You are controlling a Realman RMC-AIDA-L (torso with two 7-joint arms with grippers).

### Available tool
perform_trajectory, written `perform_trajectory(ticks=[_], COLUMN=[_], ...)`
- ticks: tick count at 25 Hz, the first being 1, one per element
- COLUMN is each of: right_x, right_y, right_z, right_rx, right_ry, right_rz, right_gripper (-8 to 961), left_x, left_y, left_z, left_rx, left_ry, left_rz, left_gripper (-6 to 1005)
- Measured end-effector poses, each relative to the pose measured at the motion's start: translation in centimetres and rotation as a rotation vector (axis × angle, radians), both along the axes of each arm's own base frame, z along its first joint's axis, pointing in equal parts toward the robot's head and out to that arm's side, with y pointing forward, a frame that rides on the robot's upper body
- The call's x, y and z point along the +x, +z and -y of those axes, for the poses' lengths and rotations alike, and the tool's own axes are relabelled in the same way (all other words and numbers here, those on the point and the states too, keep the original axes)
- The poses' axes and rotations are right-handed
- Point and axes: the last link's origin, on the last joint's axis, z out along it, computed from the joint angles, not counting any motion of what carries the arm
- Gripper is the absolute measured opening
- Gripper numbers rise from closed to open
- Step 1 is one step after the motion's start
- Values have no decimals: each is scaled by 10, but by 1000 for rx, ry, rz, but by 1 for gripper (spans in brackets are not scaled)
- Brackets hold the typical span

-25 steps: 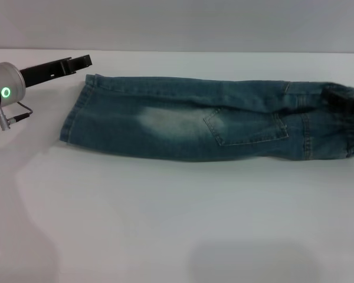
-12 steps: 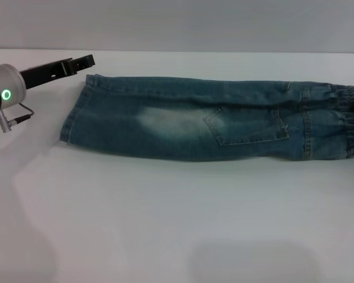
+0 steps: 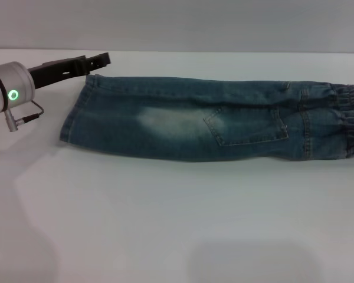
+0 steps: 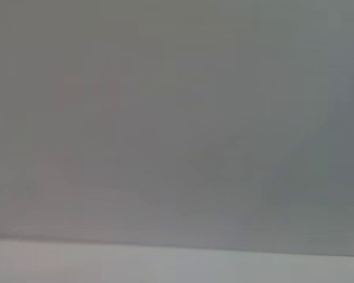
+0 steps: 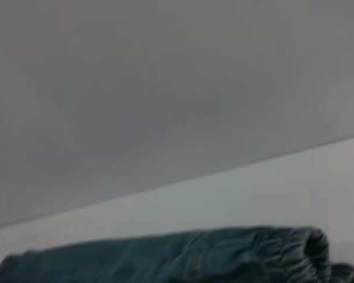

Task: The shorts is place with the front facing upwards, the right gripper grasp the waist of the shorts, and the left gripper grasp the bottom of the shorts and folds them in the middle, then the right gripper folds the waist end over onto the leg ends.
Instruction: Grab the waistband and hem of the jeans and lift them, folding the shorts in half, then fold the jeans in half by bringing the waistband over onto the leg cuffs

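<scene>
Shorts point(image 3: 215, 121) folded lengthwise, flat on table point(image 3: 177, 224). Left gripper point(image 3: 100, 59) beside leg ends point(image 3: 74, 118); can't tell its opening, holds nothing.

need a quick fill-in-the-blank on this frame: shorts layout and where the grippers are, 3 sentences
1. The shorts lie flat on the white table with the elastic waistband toward the robot's ____ side.
2. The only gripper in the head view is the ____ gripper.
3. That gripper sits just beyond the far corner of the ____ of the shorts.

Missing words: right; left; bottom
</scene>
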Motion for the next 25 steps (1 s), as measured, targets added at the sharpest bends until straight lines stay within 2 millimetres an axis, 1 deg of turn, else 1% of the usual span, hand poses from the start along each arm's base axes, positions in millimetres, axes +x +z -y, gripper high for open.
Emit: perform_trajectory(ticks=[2, 4, 7, 9, 12, 16, 20, 25], right_x=[-10, -18, -31, -38, -46, -52, -55, -53], right_y=[21, 35, 44, 43, 34, 24, 14, 3], right_z=[2, 1, -10, -20, -34, -47, -53, -56], right_rx=[-29, -54, -121, -175, -267, -356, -398, -423], right_ry=[21, 23, 15, 16, 0, -33, -36, -34], right_rz=[15, 45, 131, 183, 247, 355, 435, 482], right_gripper=[578, 578, 578, 578, 578, 578, 578, 577], left_x=[6, 13, 22, 29, 36, 39, 39, 36], left_y=[-2, -6, -8, -9, -9, -11, -11, -11], left_z=[2, 5, 10, 14, 19, 22, 24, 26], left_rx=[-4, 1, 26, 53, 110, 151, 154, 154], left_ry=[-50, -117, -212, -280, -362, -390, -389, -383], left_rz=[5, 23, 53, 70, 105, 133, 146, 147], left_gripper=[667, 667, 666, 662, 656, 654, 653, 651])
